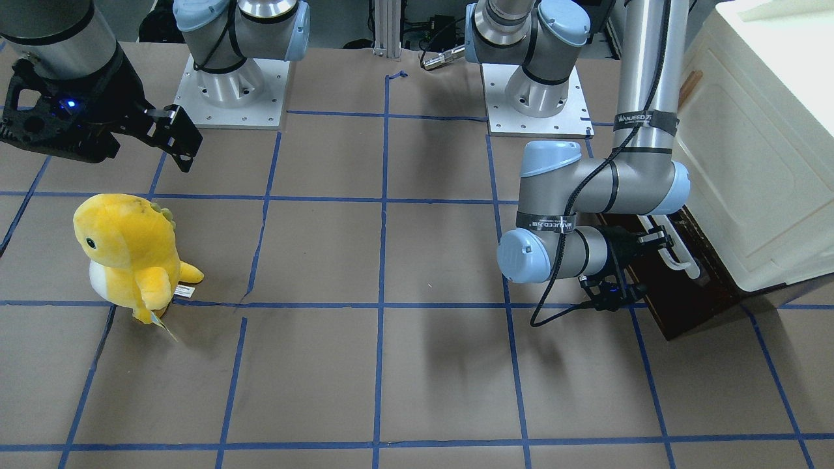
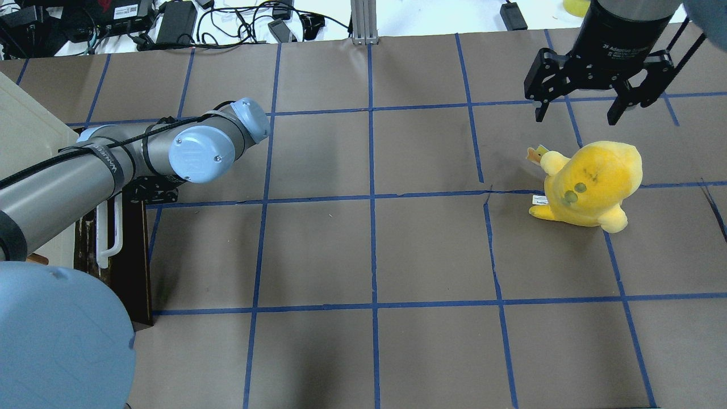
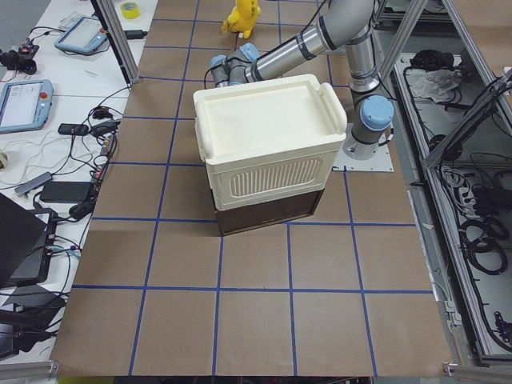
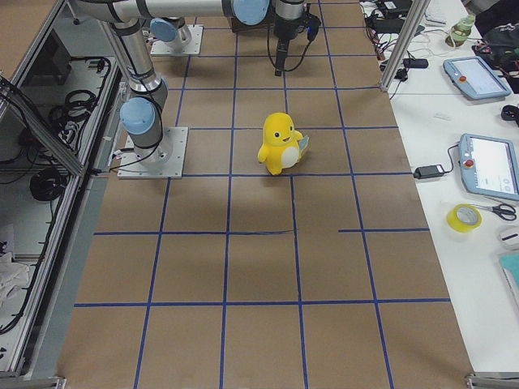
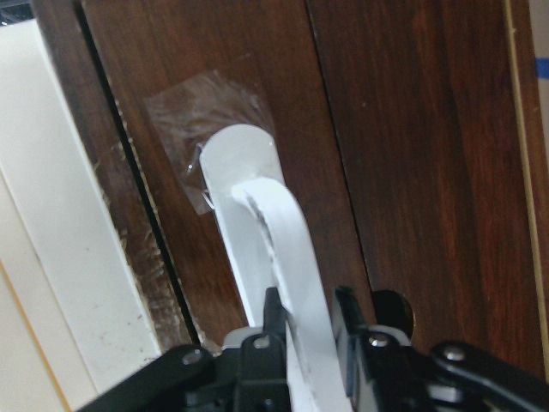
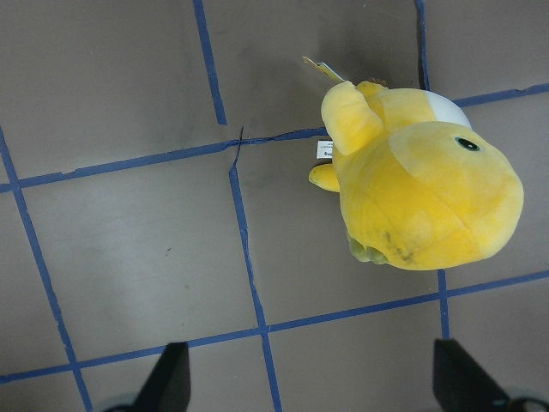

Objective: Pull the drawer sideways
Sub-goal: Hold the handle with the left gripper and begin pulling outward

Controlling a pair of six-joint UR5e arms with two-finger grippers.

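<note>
The drawer has a dark brown wooden front and a long white bar handle, and sits low under the cream cabinet. It also shows in the overhead view with its handle. My left gripper is shut on the white handle, with one black finger on each side of the bar. In the front-facing view the left gripper reaches sideways against the drawer front. The drawer's pale inside does not show. My right gripper hangs open and empty above the table, far from the drawer.
A big cream-white cabinet stands over the drawer at the table's left end. A yellow plush toy stands upright under the right gripper. Brown paper with a blue tape grid covers the table.
</note>
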